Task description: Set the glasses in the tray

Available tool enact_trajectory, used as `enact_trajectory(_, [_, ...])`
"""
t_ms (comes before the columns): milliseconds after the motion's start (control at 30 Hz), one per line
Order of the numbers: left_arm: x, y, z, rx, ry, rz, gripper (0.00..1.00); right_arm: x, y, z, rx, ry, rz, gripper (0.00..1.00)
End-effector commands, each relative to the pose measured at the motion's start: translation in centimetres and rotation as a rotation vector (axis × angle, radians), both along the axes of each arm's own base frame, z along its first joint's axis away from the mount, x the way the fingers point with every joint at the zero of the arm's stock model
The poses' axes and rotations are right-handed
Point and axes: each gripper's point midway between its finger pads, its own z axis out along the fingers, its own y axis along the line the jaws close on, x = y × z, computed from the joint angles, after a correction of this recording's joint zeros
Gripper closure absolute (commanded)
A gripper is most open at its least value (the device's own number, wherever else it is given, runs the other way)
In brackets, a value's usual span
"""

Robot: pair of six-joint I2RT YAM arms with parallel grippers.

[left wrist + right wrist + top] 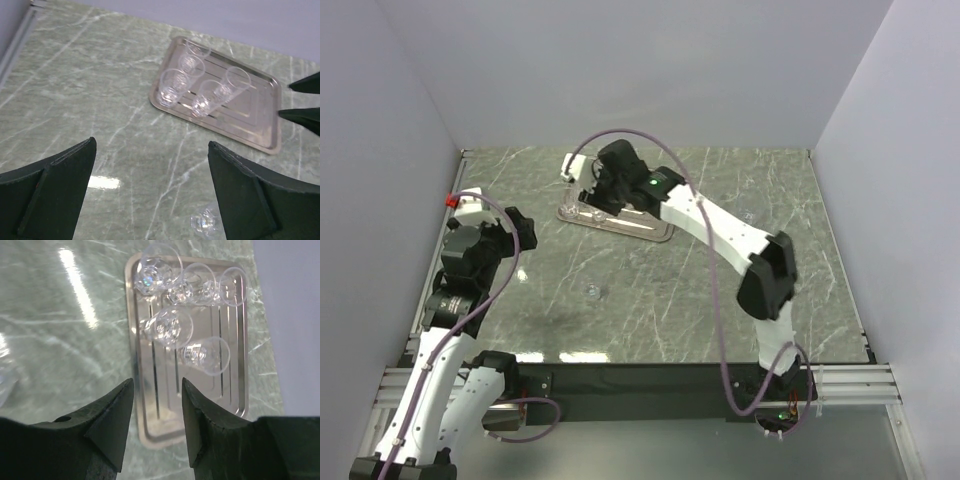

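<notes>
The right arm stretches far across the desk, right jaws narrowly parted and empty over the tray, glasses clustered just beyond their tips. The left arm sits folded back, left jaws wide and empty, one glass beside them.

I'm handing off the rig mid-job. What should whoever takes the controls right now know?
Left gripper: open and empty, hovering over the table, short of the tray.
Right gripper: open and empty, above the tray.
Glasses: at least five in the tray, clustered at one end. The other end is bare.
Done: those glasses are placed.
Left: one loose glass sits on the table close to the left gripper and has to go in. Scan the table for others, since clear glass is hard to spot.
</notes>
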Motion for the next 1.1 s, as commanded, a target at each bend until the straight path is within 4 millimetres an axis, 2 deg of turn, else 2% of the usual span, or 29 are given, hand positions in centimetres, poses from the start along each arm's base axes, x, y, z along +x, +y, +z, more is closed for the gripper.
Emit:
enact_trajectory(0, [0.4,-1.9,0.4,-0.026,-0.025,-0.098,0.01,-3.8,-1.8,3.1,0.062,0.048,0.039,0.50])
enact_trajectory(33, [0.6,-2.3,0.5,-0.041,-0.016,-0.113,0.01,-4.8,-2.9,1.8,0.036,0.077,0.041,0.50])
enact_trajectory(67, [0.6,-2.7,0.6,-0.061,-0.007,-0.127,0.01,-5.4,-3.5,1.8,0.033,0.080,0.040,0.49])
enact_trajectory(100, [0.4,-3.5,0.4,-0.114,0.018,-0.150,0.00,-6.4,-4.7,3.7,0.062,0.053,0.042,0.50])
enact_trajectory(133, [0.6,-4.0,0.6,-0.143,0.028,-0.167,0.01,-7.4,-5.8,2.1,0.041,0.080,0.042,0.49])
enact_trajectory(167, [0.6,-4.7,0.6,-0.170,0.040,-0.193,0.01,-8.0,-6.6,2.2,0.047,0.079,0.045,0.49])
enact_trajectory(200, [0.3,-5.8,0.6,-0.219,0.058,-0.241,0.00,-8.9,-7.8,3.9,0.079,0.047,0.050,0.49])
enact_trajectory(233, [0.4,-6.3,0.0,-0.248,0.096,-0.251,0.01,-9.3,-9.2,2.3,0.072,0.075,0.043,0.49])
enact_trajectory(267, [0.3,-6.6,-0.4,-0.273,0.118,-0.257,0.01,-9.7,-10.1,2.3,0.085,0.078,0.040,0.49])
enact_trajectory(300, [0.1,-7.4,-0.8,-0.326,0.149,-0.280,0.01,-10.3,-11.2,3.6,0.118,0.059,0.041,0.49])
enact_trajectory(333, [0.0,-7.7,-2.0,-0.350,0.201,-0.279,0.01,-10.7,-12.4,2.4,0.120,0.093,0.032,0.49])
enact_trajectory(367, [-0.1,-8.0,-2.7,-0.372,0.231,-0.283,0.01,-10.5,-13.8,2.5,0.154,0.114,0.015,0.49])
enact_trajectory(400, [-0.3,-8.5,-3.2,-0.413,0.263,-0.288,0.02,-10.8,-15.2,3.4,0.196,0.112,-0.005,0.49])
enact_trajectory(433, [-0.7,-9.2,-4.5,-0.439,0.322,-0.309,0.03,-10.7,-16.9,2.2,0.197,0.133,-0.045,0.49])
enact_trajectory(467, [-1.0,-9.6,-5.1,-0.460,0.353,-0.320,0.04,-11.1,-17.6,2.0,0.212,0.141,-0.057,0.49])
enact_trajectory(500, [-1.1,-9.9,-5.9,-0.493,0.392,-0.312,0.04,-11.9,-18.6,3.1,0.249,0.106,-0.062,0.49])
enact_trajectory(533, [-1.6,-10.4,-6.9,-0.514,0.435,-0.327,0.04,-12.6,-19.4,1.5,0.259,0.125,-0.070,0.49])
enact_trajectory(567, [-1.9,-10.7,-7.8,-0.529,0.470,-0.328,0.04,-13.0,-20.2,1.2,0.285,0.125,-0.082,0.48])
enact_trajectory(600, [-2.1,-11.1,-8.9,-0.547,0.517,-0.322,0.05,-13.6,-21.8,0.5,0.321,0.131,-0.117,0.47])
enact_trajectory(667, [-2.9,-12.0,-11.0,-0.555,0.589,-0.330,0.08,-13.5,-23.3,0.2,0.370,0.110,-0.164,0.46])
enact_trajectory(700, [-3.0,-12.4,-12.1,-0.567,0.628,-0.320,0.09,-13.9,-24.6,-0.7,0.401,0.127,-0.202,0.46])
enact_trajectory(767, [-4.0,-13.6,-14.0,-0.558,0.686,-0.336,0.16,-14.1,-25.6,-1.0,0.431,0.128,-0.220,0.46])
enact_trajectory(800, [-4.1,-13.9,-14.9,-0.558,0.715,-0.318,0.18,-13.8,-26.9,-0.2,0.453,0.110,-0.258,0.46])
enact_trajectory(833, [-4.8,-14.5,-15.8,-0.539,0.743,-0.328,0.20,-13.6,-27.2,0.3,0.473,0.105,-0.273,0.46])
enact_trajectory(867, [-4.6,-14.3,-16.4,-0.515,0.742,-0.289,0.20,-13.6,-27.6,0.6,0.487,0.101,-0.282,0.46])
enact_trajectory(967, [-5.0,-14.4,-17.9,-0.487,0.764,-0.219,0.26,-13.6,-28.5,-0.1,0.483,0.105,-0.304,0.46])
enact_trajectory(1067, [-5.3,-14.4,-18.6,-0.442,0.775,-0.182,0.28,-13.8,-28.6,-0.2,0.484,0.113,-0.299,0.46])
